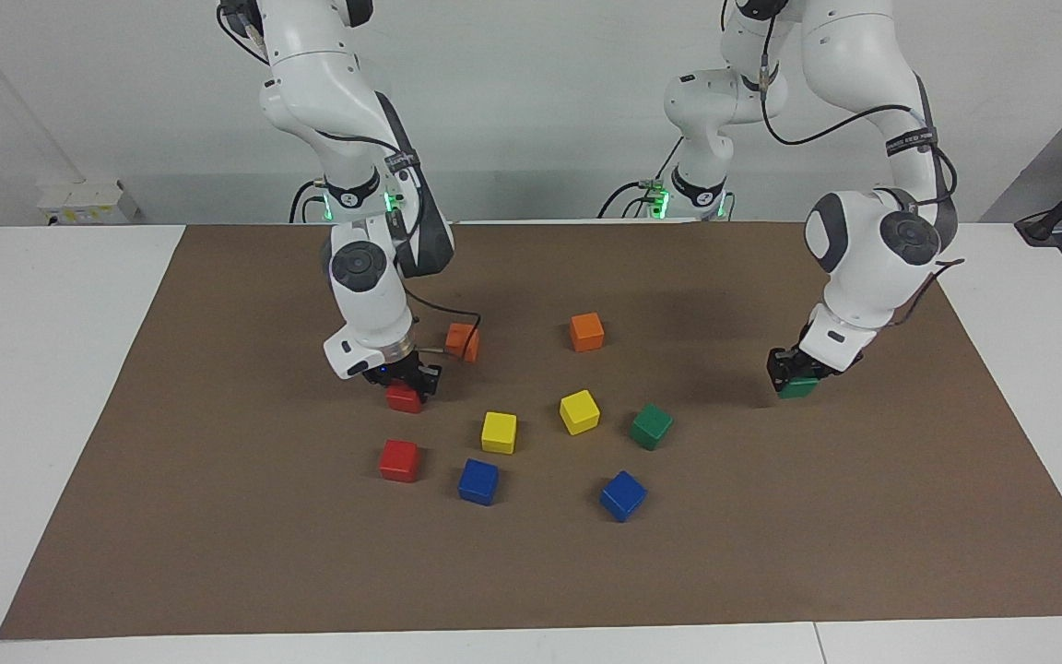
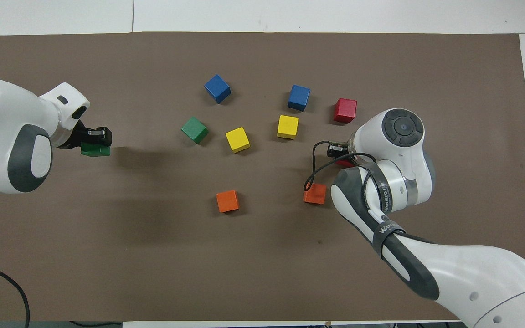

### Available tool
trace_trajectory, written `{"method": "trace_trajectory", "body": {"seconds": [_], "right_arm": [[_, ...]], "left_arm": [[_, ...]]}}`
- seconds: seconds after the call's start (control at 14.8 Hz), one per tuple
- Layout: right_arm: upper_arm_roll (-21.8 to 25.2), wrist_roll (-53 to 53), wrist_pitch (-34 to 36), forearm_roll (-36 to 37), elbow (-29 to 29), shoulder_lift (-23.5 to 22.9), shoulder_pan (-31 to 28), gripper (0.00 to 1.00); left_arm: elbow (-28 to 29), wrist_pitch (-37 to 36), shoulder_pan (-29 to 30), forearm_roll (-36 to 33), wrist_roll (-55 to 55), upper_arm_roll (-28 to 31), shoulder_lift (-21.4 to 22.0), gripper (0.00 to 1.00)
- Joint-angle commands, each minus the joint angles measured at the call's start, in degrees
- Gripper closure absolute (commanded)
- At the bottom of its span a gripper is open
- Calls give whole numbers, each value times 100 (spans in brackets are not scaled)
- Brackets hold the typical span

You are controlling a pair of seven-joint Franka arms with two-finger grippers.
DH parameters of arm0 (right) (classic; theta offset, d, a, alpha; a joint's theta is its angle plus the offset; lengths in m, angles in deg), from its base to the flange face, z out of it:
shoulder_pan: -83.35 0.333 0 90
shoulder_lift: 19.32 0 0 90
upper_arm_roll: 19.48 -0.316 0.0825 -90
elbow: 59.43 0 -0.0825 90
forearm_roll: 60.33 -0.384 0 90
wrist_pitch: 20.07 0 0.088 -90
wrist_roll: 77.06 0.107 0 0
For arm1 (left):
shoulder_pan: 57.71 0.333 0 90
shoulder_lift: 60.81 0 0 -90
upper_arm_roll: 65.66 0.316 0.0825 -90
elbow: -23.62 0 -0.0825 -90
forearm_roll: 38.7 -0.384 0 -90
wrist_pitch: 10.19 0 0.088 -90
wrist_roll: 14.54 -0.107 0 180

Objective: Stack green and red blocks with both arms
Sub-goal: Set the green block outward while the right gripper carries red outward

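Note:
My left gripper [image 1: 796,371] is shut on a dark green block [image 1: 799,388] and holds it low over the brown mat [image 1: 909,480], toward the left arm's end; the gripper [image 2: 95,138] and its block [image 2: 95,150] also show in the overhead view. The second green block [image 1: 651,426] [image 2: 194,130] lies on the mat among the other cubes. My right gripper [image 1: 405,378] [image 2: 338,152] is shut on a red block [image 1: 405,398] at mat level, which is mostly hidden under the wrist in the overhead view [image 2: 343,162]. The second red block [image 1: 399,460] [image 2: 345,110] lies farther from the robots.
Two yellow cubes [image 1: 499,432] [image 1: 580,411], two blue cubes [image 1: 478,481] [image 1: 623,495] and two orange cubes [image 1: 463,342] [image 1: 586,331] lie on the mat around the middle. One orange cube sits close beside the right wrist and its cable.

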Motion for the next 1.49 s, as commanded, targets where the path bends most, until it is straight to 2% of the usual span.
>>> {"method": "trace_trajectory", "body": {"seconds": [0.0,0.2,0.34,0.41,0.47,0.54,0.68,0.81,0.88,0.95,1.15,1.28,1.42], "right_arm": [[6,-974,484,23,-28,554,-525,100],[-3,-2581,1109,23,-81,1047,-1499,100],[-12,-3322,945,14,-221,1075,-2028,100],[-3,-3525,743,14,-352,1110,-2169,100],[-3,-3622,446,14,-484,1119,-2293,100],[-3,-3623,312,14,-538,1101,-2337,100],[-3,-3615,206,14,-582,979,-2373,100],[-3,-3658,-40,14,-591,777,-2478,100],[-3,-3711,-137,14,-600,654,-2487,100],[6,-3833,-294,14,-591,557,-2513,100],[-3,-3922,-471,23,-573,337,-2610,100],[-3,-3958,-542,14,-565,258,-2610,100],[-3,-3922,-524,14,-547,249,-2575,100]], "left_arm": [[14,380,82,-39,-181,-64,-256,100],[294,704,195,-39,-189,-55,-327,100],[383,873,249,-39,-198,-55,-353,100],[392,891,232,-39,-198,-55,-353,93],[392,882,249,-39,-198,-63,-353,40],[375,865,249,-39,-181,-55,-353,0],[191,734,197,-39,-154,-55,-345,0],[-535,-132,153,31,99,-63,-423,0],[-1001,-572,-91,23,910,-72,-572,0],[-1257,-681,-468,32,1901,-64,-643,0],[-1645,-717,-1225,40,3857,-63,-897,0],[-2233,-788,-1639,-12,5253,-55,-1327,0],[-2245,-622,-1737,-38,5743,-55,-1452,0]]}}
